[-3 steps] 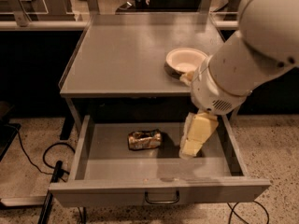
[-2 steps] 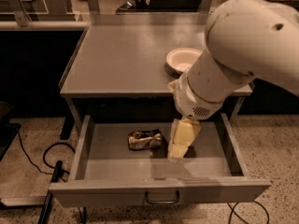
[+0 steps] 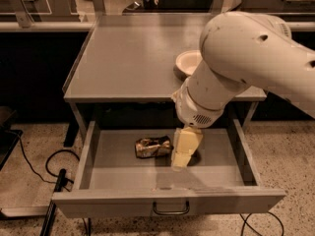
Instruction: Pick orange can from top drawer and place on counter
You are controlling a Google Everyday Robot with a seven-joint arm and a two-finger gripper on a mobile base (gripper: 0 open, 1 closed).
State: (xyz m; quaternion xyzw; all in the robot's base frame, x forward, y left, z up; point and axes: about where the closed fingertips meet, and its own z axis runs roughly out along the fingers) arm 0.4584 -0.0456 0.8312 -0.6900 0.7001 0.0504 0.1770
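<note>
Hanging down into the open top drawer (image 3: 113, 173), the end effector (image 3: 186, 151) sits just right of the orange can (image 3: 153, 147), seemingly placed to close in on it; whether it is spread or together cannot be told. The crumpled can lies on its side on the drawer floor below the desk (image 3: 128, 58), its long axis running left-right, parallel to the drawer front.

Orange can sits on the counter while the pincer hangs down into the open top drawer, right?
No. The camera view shows the orange can lying in the open top drawer, not on the counter; the pincer does hang down there, close beside it.
</note>
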